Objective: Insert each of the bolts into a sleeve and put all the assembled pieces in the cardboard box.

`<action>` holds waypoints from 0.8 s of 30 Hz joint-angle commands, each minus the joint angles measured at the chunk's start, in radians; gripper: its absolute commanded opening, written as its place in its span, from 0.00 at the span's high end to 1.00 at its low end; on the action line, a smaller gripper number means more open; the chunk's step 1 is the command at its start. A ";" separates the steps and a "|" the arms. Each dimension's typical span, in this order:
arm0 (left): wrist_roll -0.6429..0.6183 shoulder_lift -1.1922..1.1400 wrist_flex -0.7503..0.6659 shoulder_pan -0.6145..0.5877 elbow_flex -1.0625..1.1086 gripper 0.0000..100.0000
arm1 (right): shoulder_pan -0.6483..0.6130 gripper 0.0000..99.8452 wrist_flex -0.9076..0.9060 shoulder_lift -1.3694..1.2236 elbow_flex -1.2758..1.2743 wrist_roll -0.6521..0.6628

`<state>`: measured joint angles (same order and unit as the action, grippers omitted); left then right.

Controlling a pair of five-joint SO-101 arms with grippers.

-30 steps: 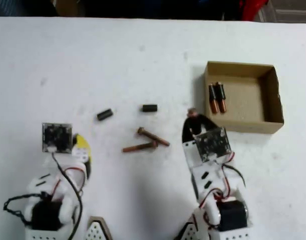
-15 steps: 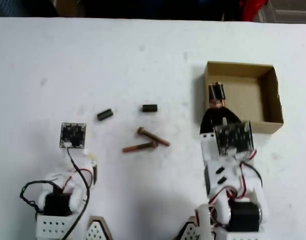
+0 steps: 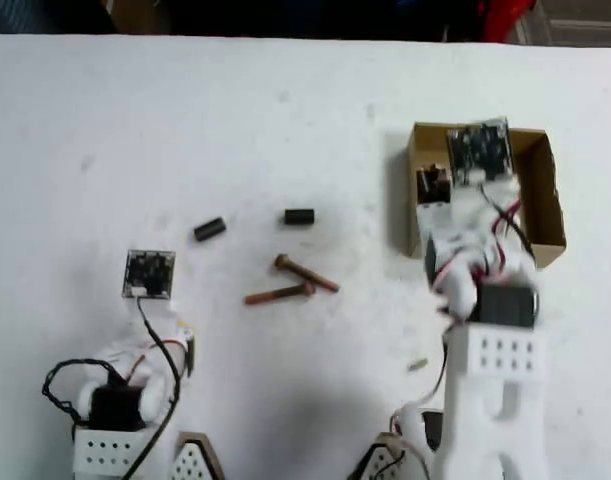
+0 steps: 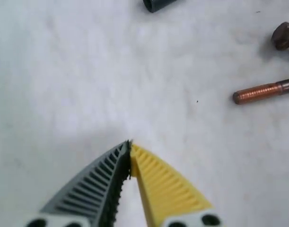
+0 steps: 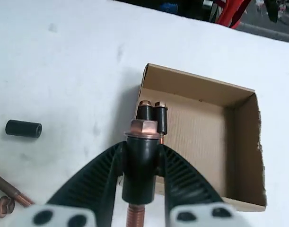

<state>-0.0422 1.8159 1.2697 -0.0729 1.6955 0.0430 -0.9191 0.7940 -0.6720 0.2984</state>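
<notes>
My right gripper (image 5: pixel 141 152) is shut on an assembled piece (image 5: pixel 140 163), a black sleeve with a copper bolt through it, held just over the near-left edge of the cardboard box (image 5: pixel 201 142). Two assembled pieces (image 5: pixel 152 116) lie side by side in the box's left part (image 3: pixel 432 185). On the table's middle lie two loose copper bolts (image 3: pixel 305 274) (image 3: pixel 279 294), touching at one end, and two empty black sleeves (image 3: pixel 210 229) (image 3: pixel 299 216). My left gripper (image 4: pixel 130 144) is shut on nothing, low over the table short of a bolt's threaded end (image 4: pixel 261 91).
The right arm (image 3: pixel 485 300) stretches from the near edge over the box (image 3: pixel 555 200). The left arm (image 3: pixel 148 272) sits at the near left. A tiny copper-coloured bit (image 3: pixel 417 365) lies near the right arm's base. Open white tabletop lies to the far left.
The right arm has swung right and away from beside the bolts to over the box, carrying the assembled piece. The left arm shifted a little to the right.
</notes>
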 commanded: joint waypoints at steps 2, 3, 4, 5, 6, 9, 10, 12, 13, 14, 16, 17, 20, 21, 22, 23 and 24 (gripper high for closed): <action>0.038 0.008 0.017 -0.007 -0.003 0.98 | 0.027 0.98 0.005 -0.194 0.161 0.014; 0.060 0.008 0.017 -0.007 -0.003 0.98 | 0.039 0.98 0.005 -0.242 0.187 0.014; 0.078 0.008 0.017 -0.007 -0.003 0.98 | 0.053 0.98 0.005 -0.289 0.215 0.014; 0.092 0.008 0.017 -0.007 -0.003 0.98 | 0.067 0.98 0.005 -0.338 0.247 0.014; 0.098 0.008 0.017 -0.007 -0.003 0.98 | 0.081 0.98 0.008 -0.389 0.279 0.014; 0.101 0.008 0.017 -0.007 -0.003 0.98 | 0.124 0.98 0.059 -0.529 0.367 0.014; 0.101 0.008 0.017 -0.007 -0.003 0.98 | 0.134 0.98 0.076 -0.575 0.393 0.014; 0.101 0.008 0.017 -0.007 -0.003 0.98 | 0.151 0.98 0.091 -0.659 0.443 0.014; 0.100 0.008 0.017 -0.007 -0.003 0.98 | 0.156 0.98 0.091 -0.700 0.470 0.014; 0.100 0.008 0.017 -0.007 -0.003 0.98 | 0.159 0.98 0.091 -0.739 0.497 0.014; 0.100 0.008 0.015 -0.007 -0.003 0.98 | 0.162 0.98 0.093 -0.814 0.549 0.014; 0.098 0.008 0.015 -0.007 -0.003 0.98 | 0.165 0.98 0.094 -0.852 0.575 0.014; 0.098 0.008 0.014 -0.007 -0.003 0.98 | 0.166 0.98 0.094 -0.963 0.660 0.014; 0.098 0.008 0.014 -0.007 -0.003 0.98 | 0.166 0.98 0.091 -1.000 0.690 0.014; 0.098 0.008 0.014 -0.007 -0.003 0.98 | 0.166 0.98 0.090 -1.035 0.717 0.014; 0.100 0.008 0.014 -0.007 -0.003 0.98 | 0.166 0.98 0.090 -1.070 0.744 0.014; 0.100 0.008 0.014 -0.007 -0.003 0.98 | 0.166 0.98 0.090 -1.102 0.769 0.014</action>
<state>0.0483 1.8159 1.2789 -0.0729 1.6955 0.1979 -0.8485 -0.2631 -0.0199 0.2984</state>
